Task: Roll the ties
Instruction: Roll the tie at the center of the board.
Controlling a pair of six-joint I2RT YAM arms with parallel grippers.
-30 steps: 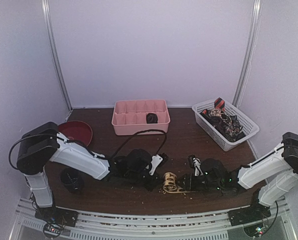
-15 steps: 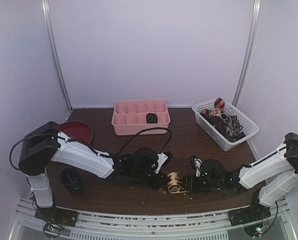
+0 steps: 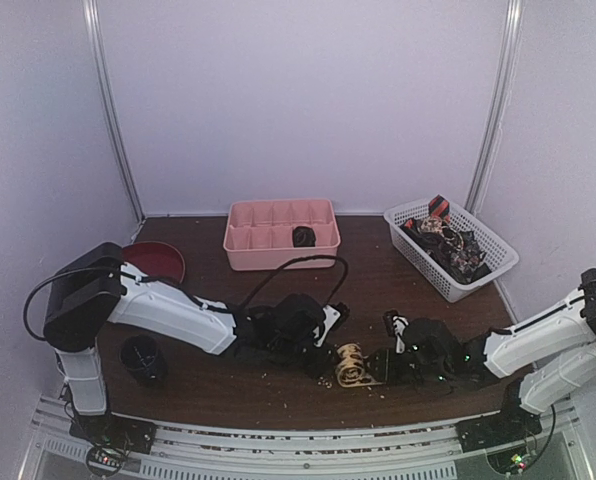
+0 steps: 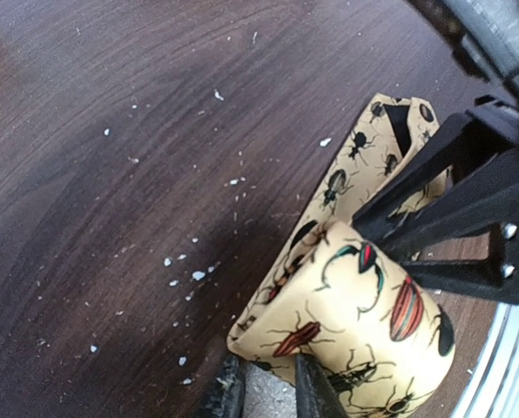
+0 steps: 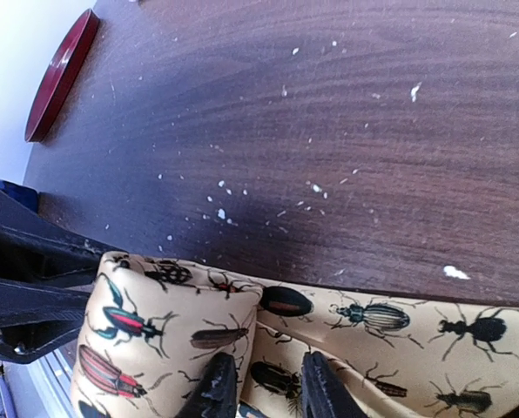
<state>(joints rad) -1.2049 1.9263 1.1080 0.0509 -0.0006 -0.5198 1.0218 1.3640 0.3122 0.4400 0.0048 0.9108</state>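
1. The tan tie lies near the front edge of the table, between the two arms. It is a smooth cream-yellow fabric printed with beetles in black, red and teal.
2. Part of the tan tie is wound into a soft, loose roll. The remainder runs off it as a flat, narrow strip lying on the wood.
3. The right gripper has its two black fingertips pressed in on the tan tie where the flat strip meets the roll, with printed fabric pinched between them.
4. The left gripper sits at the lower edge of the roll with its slim black fingertips a narrow gap apart. One fingertip overlaps the fabric, but the wrist view cuts off too low to tell whether cloth is caught between them.
5. The table is dark brown wood with a fine, streaked grain. It is scattered with small white crumbs.
6. At the back stands a pink tray, a rectangular plastic one split into compartments, with a dark roll in one on its right side.
7. To the right of the tray, a white lattice basket holds a heap of dark and red-patterned ties.
8. A round red plate lies at the far left, and a round black cup stands nearer the front.
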